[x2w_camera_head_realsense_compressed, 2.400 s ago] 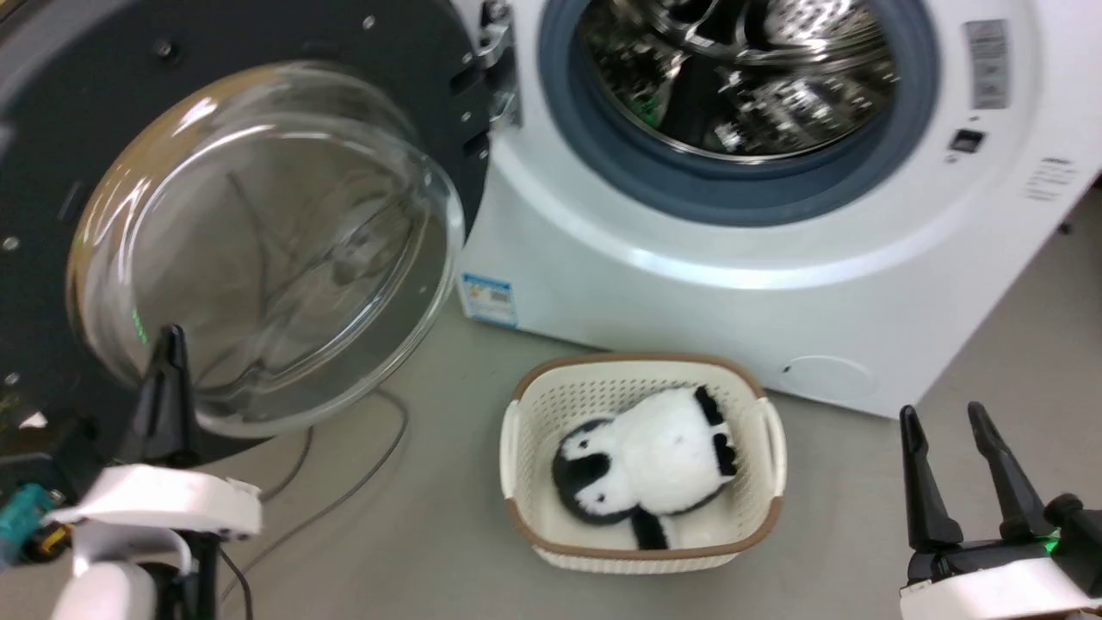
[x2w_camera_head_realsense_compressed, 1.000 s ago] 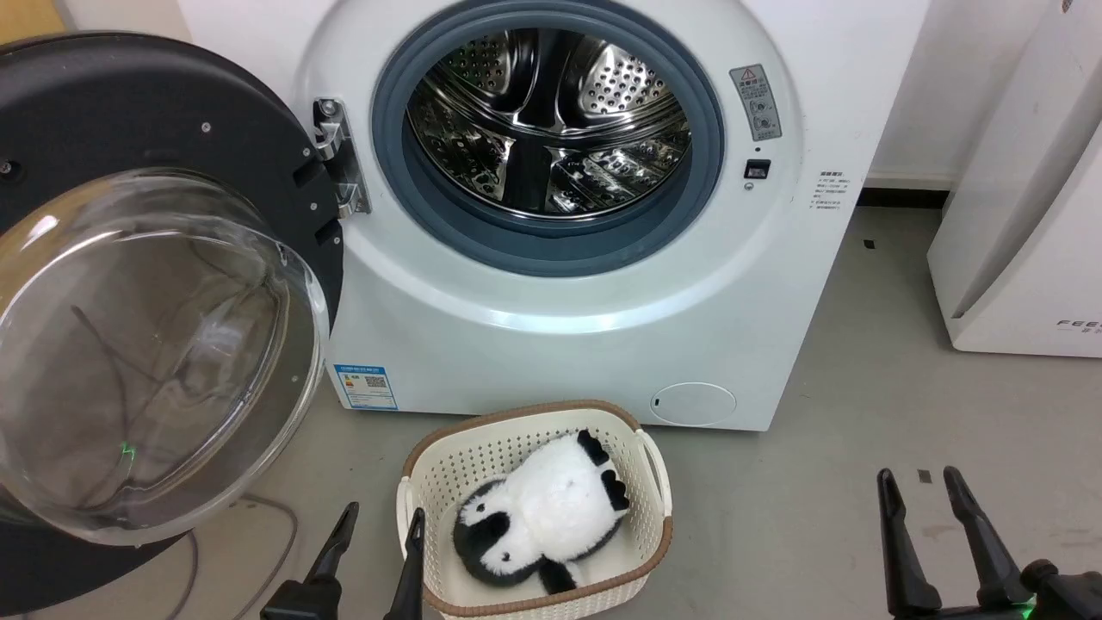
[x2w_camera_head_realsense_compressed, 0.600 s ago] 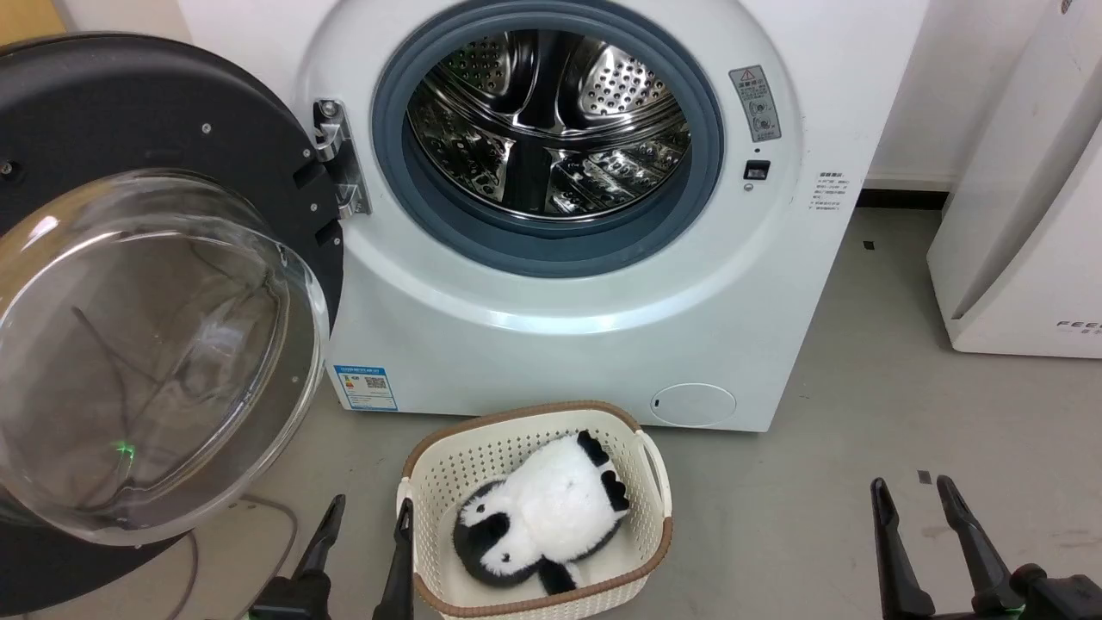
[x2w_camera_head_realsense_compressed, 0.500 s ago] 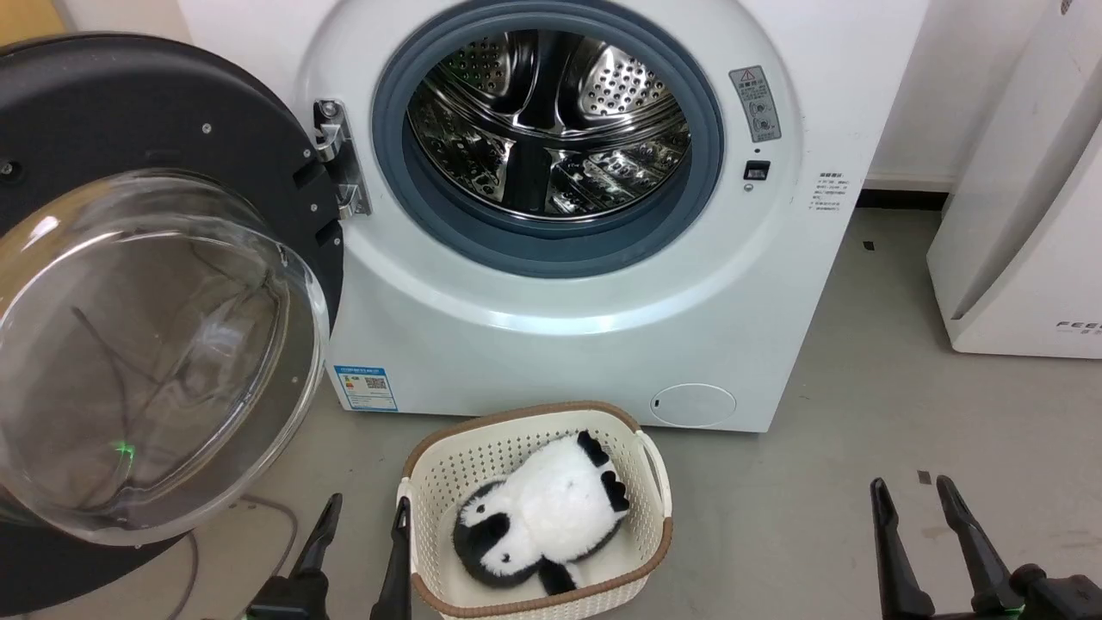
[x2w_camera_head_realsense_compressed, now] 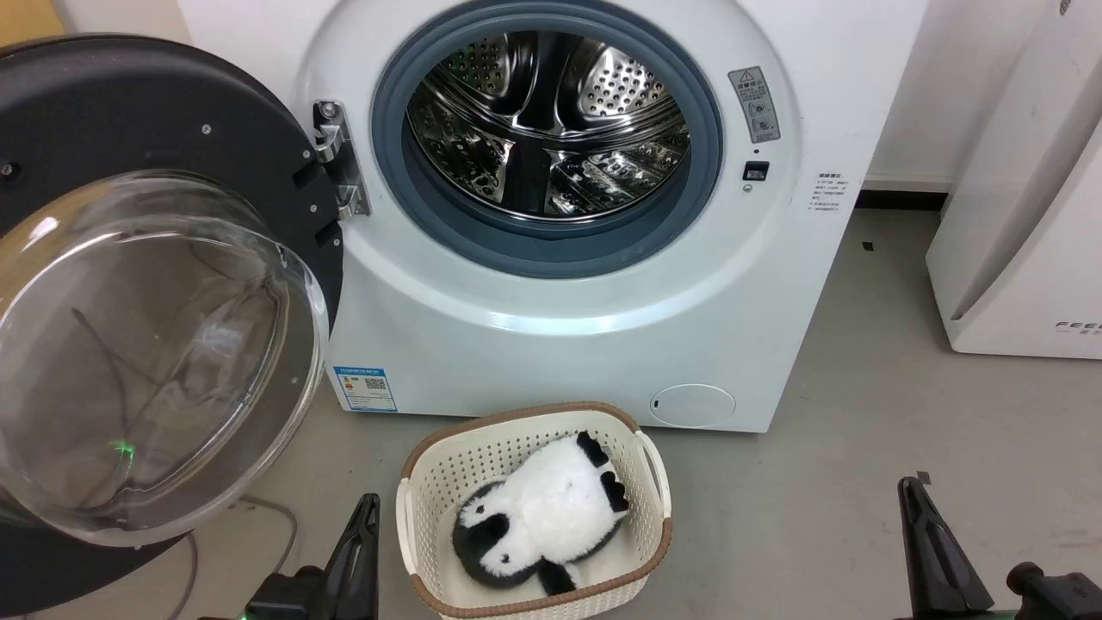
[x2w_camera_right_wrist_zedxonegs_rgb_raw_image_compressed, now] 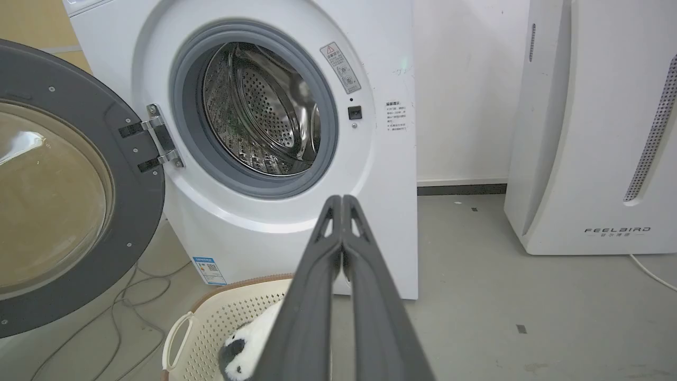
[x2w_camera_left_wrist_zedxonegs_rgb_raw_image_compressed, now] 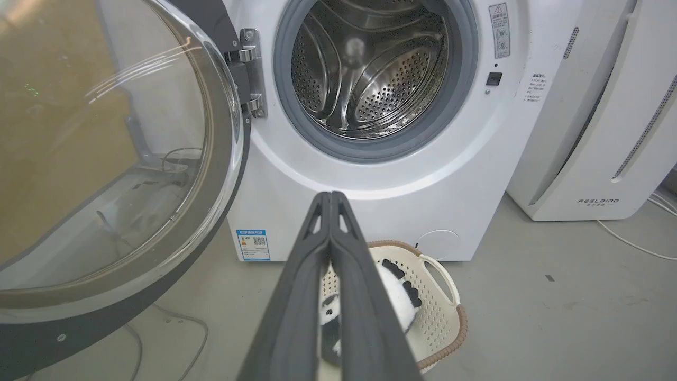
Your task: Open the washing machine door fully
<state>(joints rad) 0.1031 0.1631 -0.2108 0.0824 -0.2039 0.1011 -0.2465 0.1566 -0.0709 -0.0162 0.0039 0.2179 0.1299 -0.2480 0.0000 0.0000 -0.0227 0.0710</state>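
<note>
1. I take this for a laundry corner in a plain test room.
2. At my 12 o'clock: a white washing machine [x2w_camera_head_realsense_compressed: 551, 344], a laundry basket [x2w_camera_head_realsense_compressed: 499, 452] on the floor [x2w_camera_head_realsense_compressed: 861, 413] just before it.
3. At 2 o'clock: a white appliance [x2w_camera_head_realsense_compressed: 1016, 258] against a bare white wall [x2w_camera_right_wrist_zedxonegs_rgb_raw_image_compressed: 460, 79].
4. Bare grey concrete underfoot, loose cables [x2w_camera_head_realsense_compressed: 291, 523] at 9 o'clock.

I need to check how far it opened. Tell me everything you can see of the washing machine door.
The washing machine door is a large round panel: a dark grey-black frame dotted with small screws around a bulging clear glass bowl, its inner side facing the camera. It stands swung wide open, left of the washing machine, leaving the steel drum uncovered. A metal hinge on its right edge joins it to the machine's white front. Nothing else is seen touching it.
</note>
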